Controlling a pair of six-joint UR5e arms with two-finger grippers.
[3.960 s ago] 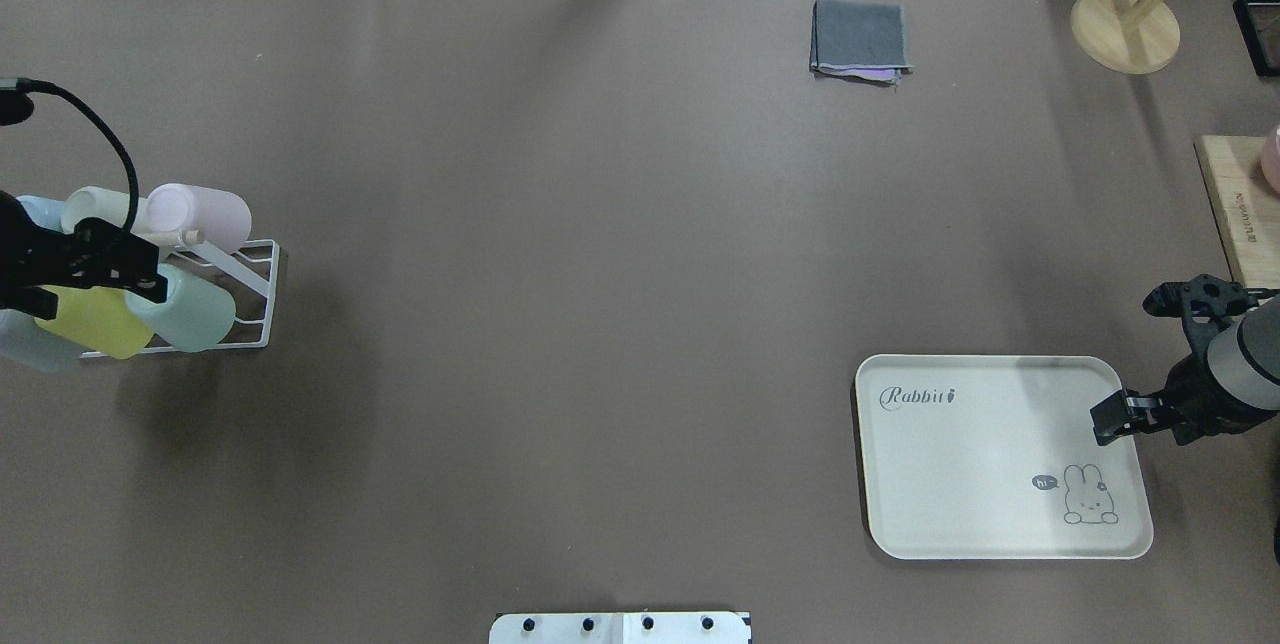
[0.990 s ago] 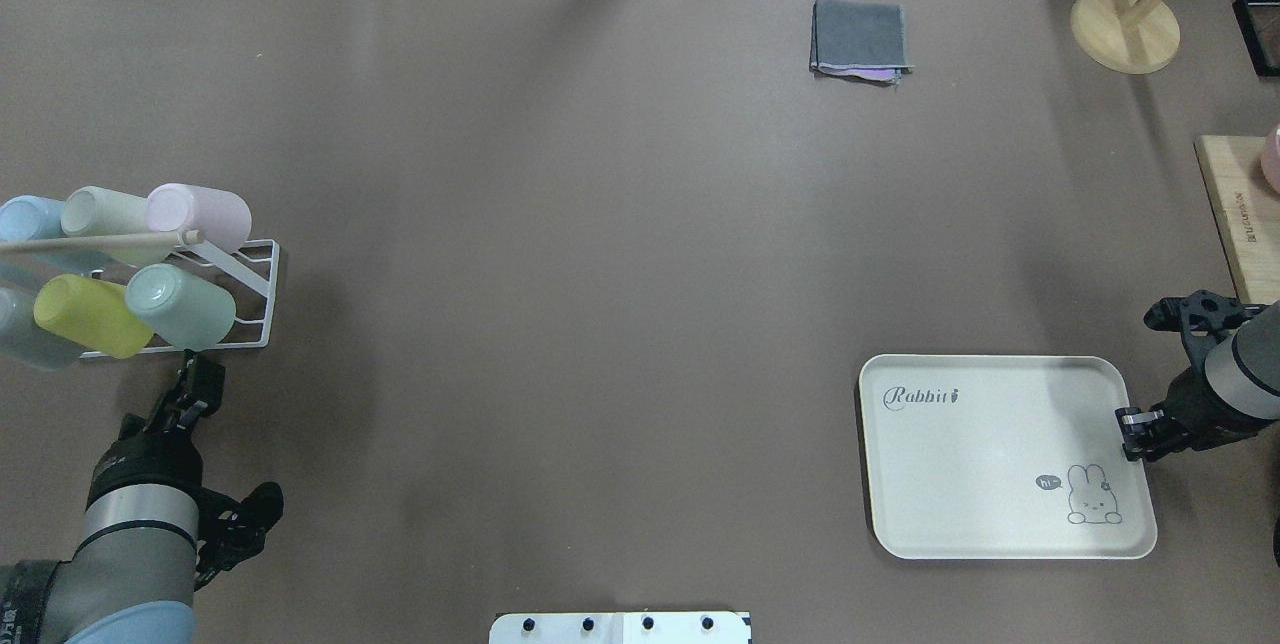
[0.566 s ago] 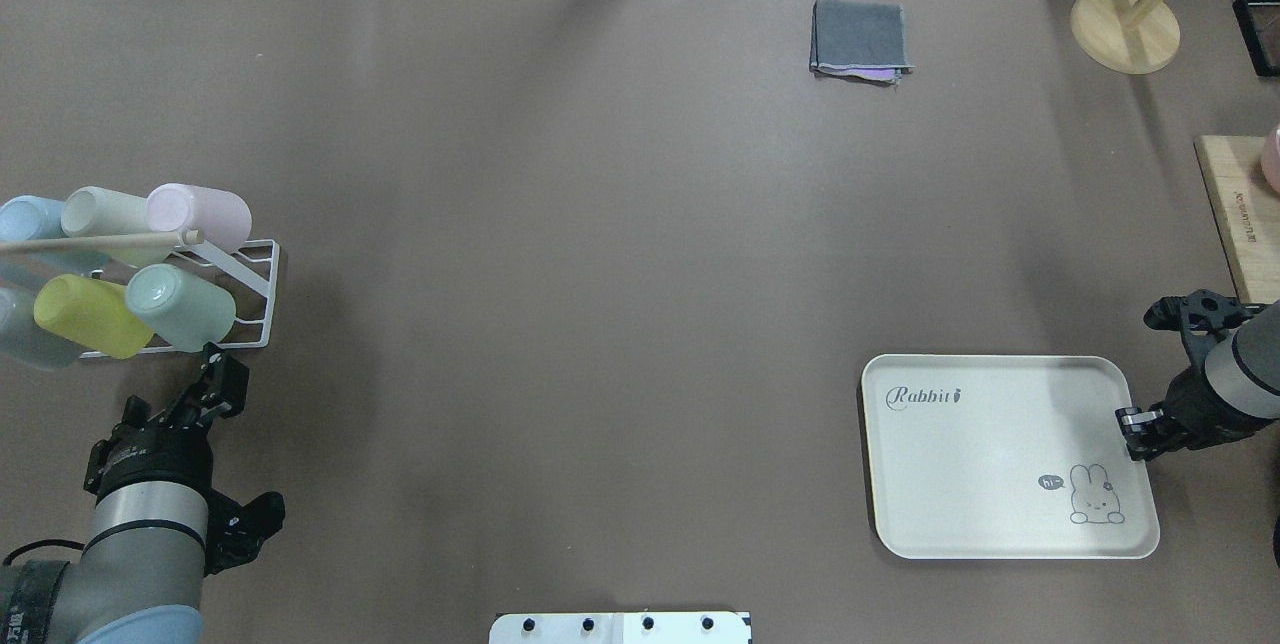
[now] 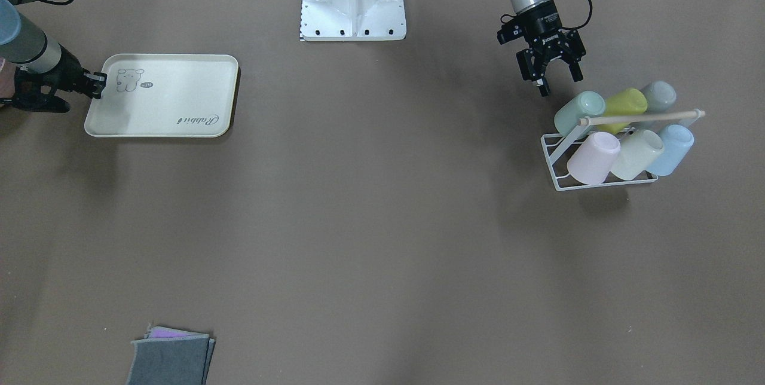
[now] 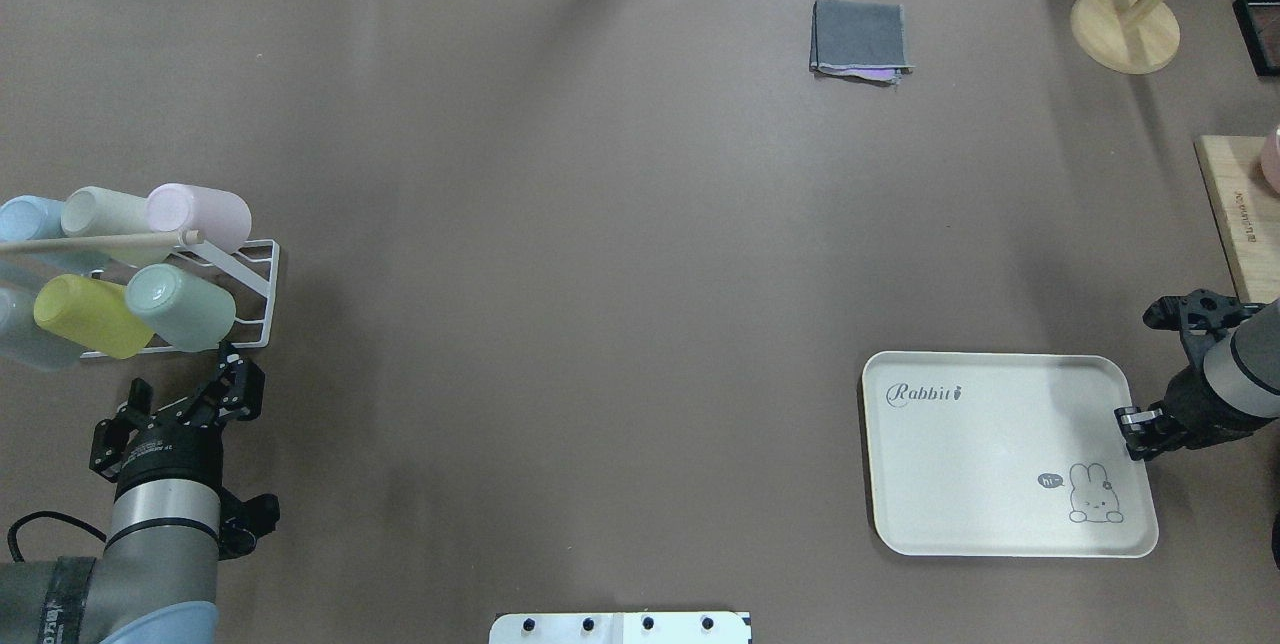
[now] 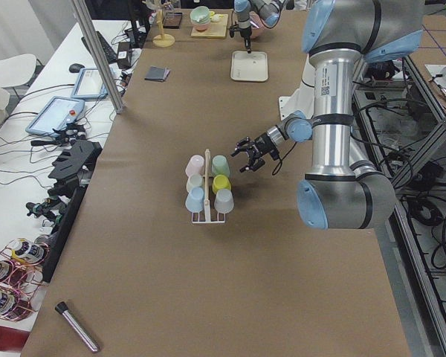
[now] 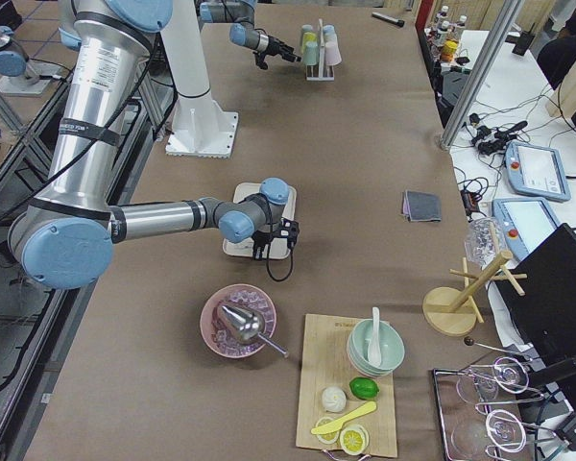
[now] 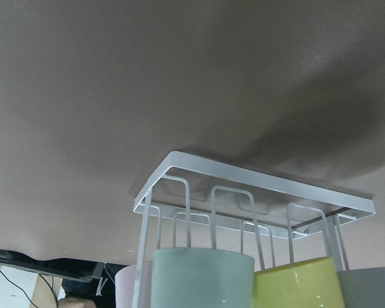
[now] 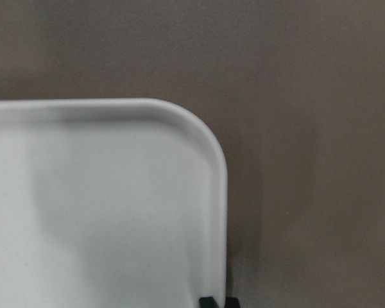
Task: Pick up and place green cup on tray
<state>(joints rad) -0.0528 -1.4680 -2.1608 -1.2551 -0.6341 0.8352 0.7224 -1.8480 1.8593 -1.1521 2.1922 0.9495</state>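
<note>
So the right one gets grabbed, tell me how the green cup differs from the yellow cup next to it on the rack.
The green cup is pale mint; the yellow cup is bright yellow-green. The green cup sits at the row's end, nearest the open left gripper; the yellow cup is in the row's middle. Both are handleless tumblers, tilted alike on the white rack.

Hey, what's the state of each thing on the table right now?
green cup: tilted on the cup rack, ungripped.
left gripper: open, just short of the green cup.
tray: flat on the table, empty.
right gripper: shut on the tray's rim.
cup rack: upright, holding six cups.
grey cloth: folded.
</note>
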